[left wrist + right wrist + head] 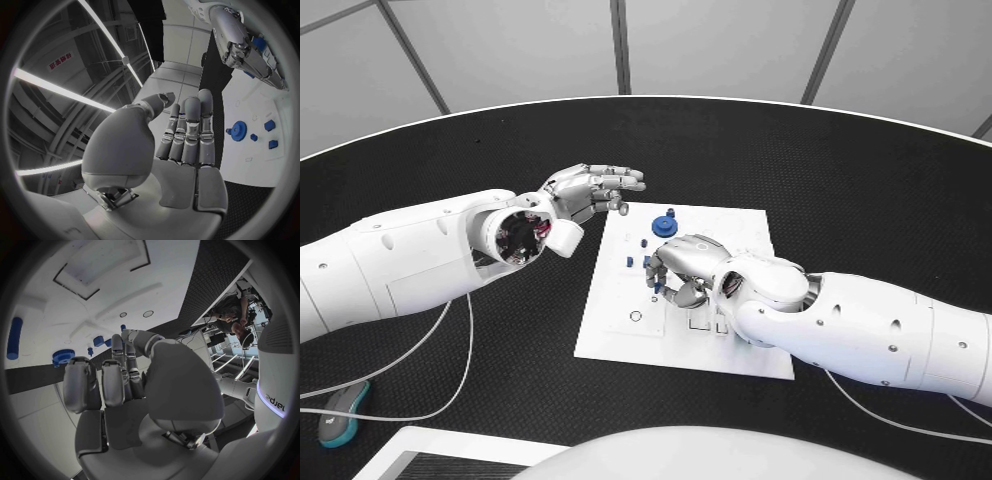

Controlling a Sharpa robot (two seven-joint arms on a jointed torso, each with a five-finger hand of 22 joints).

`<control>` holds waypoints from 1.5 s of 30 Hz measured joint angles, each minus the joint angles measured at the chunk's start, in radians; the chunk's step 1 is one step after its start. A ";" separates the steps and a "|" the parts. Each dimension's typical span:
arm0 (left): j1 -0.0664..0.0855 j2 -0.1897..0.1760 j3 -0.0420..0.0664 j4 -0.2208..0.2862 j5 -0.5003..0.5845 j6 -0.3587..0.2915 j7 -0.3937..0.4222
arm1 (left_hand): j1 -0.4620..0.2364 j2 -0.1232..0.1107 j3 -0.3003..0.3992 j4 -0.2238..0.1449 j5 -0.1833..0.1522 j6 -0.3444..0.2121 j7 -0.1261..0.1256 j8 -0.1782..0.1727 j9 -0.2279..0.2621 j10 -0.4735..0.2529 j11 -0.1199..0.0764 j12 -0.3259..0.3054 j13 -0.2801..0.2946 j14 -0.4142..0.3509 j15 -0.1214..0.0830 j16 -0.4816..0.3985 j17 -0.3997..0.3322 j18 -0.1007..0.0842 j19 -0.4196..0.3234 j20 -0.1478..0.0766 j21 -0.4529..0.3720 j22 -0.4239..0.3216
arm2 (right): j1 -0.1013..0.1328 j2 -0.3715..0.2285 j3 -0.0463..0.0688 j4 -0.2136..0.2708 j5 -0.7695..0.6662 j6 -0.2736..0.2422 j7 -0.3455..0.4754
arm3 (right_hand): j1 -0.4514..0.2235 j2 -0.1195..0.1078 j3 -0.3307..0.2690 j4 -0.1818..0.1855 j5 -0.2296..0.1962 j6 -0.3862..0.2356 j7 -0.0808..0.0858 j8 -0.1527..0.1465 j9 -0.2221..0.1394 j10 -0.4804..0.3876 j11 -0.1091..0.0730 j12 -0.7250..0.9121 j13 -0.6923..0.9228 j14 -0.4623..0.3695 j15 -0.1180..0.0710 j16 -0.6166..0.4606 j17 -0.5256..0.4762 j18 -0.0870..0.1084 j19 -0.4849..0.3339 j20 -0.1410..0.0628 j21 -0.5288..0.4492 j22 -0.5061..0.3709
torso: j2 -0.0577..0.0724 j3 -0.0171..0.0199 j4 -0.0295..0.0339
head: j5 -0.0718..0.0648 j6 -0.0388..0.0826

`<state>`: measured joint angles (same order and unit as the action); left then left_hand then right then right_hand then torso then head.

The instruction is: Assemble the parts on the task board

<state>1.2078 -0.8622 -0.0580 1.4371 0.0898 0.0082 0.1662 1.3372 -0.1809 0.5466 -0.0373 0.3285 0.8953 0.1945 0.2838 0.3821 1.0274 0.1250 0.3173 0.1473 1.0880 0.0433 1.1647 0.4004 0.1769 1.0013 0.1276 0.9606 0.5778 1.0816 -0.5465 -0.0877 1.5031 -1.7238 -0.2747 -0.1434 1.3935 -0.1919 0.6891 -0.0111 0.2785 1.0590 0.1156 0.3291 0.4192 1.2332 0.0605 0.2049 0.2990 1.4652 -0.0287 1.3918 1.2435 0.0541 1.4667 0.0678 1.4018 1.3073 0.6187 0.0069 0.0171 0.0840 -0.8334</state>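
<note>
Board (625, 335) lies flat mid-tabletop (877, 200). Blue gear (665, 226) sits near its far edge; small blue parts (269, 125) lie beside it. Right hand (678, 268) hovers low over the board's middle, fingers curled, a blue part (656, 272) at the fingertips; grip cannot be told. Left hand (593, 190) raised beside the board's far-left corner, fingers apart, holding nothing.

White task board (629, 340) lies flat mid-table before you | blue gear (665, 226) sits near its far edge | small blue parts (630, 262) rest just nearer.
</note>
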 measured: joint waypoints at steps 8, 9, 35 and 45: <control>0.000 -0.001 0.000 0.002 0.000 0.000 0.000 | 0.000 0.000 0.000 0.000 0.000 0.000 0.000 0.000 0.000 0.000 0.000 0.000 0.000 0.000 0.000 0.000 0.000 0.000 0.000 0.000 0.000 0.000 | -0.010 0.013 -0.001 -0.013 0.000 0.000 0.001 | 0.000 0.000 0.000 0.000 0.005 0.000 0.000 0.000 0.000 0.002 -0.002 -0.003 0.000 0.000 0.000 0.000 0.000 0.000 0.000 0.000 0.000 0.000 | 0.000 -0.0002 0.0004 | 0.005 -0.006; 0.000 -0.001 0.000 0.003 0.000 0.000 0.000 | 0.000 0.000 0.000 0.000 0.000 0.000 0.000 0.000 0.000 0.000 0.000 0.000 0.000 0.000 0.000 0.000 0.000 0.000 0.000 0.000 0.000 0.000 | -0.011 0.014 -0.001 -0.015 0.000 0.000 0.001 | 0.000 0.000 0.000 0.000 0.005 0.000 0.000 0.000 0.001 0.003 -0.003 -0.003 0.000 0.000 0.000 0.000 0.000 0.000 0.000 0.000 0.000 0.000 | 0.001 -0.0002 0.0004 | 0.005 -0.007; 0.000 -0.003 0.000 0.005 0.000 0.004 -0.004 | 0.000 0.000 0.000 0.000 0.000 0.000 0.000 0.004 0.000 -0.004 0.004 0.004 0.000 -0.004 0.004 0.000 -0.001 -0.005 0.000 0.000 0.000 -0.001 | -0.024 0.028 -0.002 -0.041 0.000 0.011 0.005 | -0.006 0.001 0.003 -0.003 0.004 -0.004 -0.004 -0.002 0.001 0.009 -0.009 -0.005 0.000 0.000 0.000 0.000 0.000 0.000 0.000 0.000 0.000 0.001 | -0.001 0.0000 -0.0012 | 0.015 -0.020; 0.000 -0.004 0.000 0.005 0.000 0.006 -0.006 | 0.000 0.000 -0.003 0.003 0.000 0.000 0.000 0.004 0.000 -0.004 0.004 0.004 0.000 -0.004 0.004 0.000 -0.001 -0.006 -0.003 0.003 0.000 -0.001 | -0.026 0.035 -0.002 -0.051 0.000 0.014 0.006 | -0.007 0.002 0.002 -0.003 0.007 -0.004 -0.004 -0.005 0.002 0.012 -0.012 -0.007 0.000 0.000 0.000 0.000 0.000 0.000 0.000 0.000 0.000 0.001 | -0.001 -0.0003 -0.0011 | 0.014 -0.021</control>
<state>1.2080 -0.8659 -0.0579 1.4426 0.0898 0.0143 0.1602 1.3372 -0.1809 0.5437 -0.0343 0.3285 0.8954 0.1945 0.2873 0.3821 1.0237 0.1286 0.3213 0.1473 1.0843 0.0469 1.1648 0.3992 0.1714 0.9984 0.1305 0.9606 0.5771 1.0559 -0.5113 -0.0900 1.4526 -1.7238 -0.2608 -0.1377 1.3865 -0.1901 0.6915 -0.0140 0.2856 1.0550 0.1119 0.3242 0.4213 1.2455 0.0482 0.1981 0.2988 1.4652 -0.0287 1.3918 1.2436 0.0542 1.4667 0.0678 1.4018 1.3078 0.6177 0.0066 0.0160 0.0979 -0.8545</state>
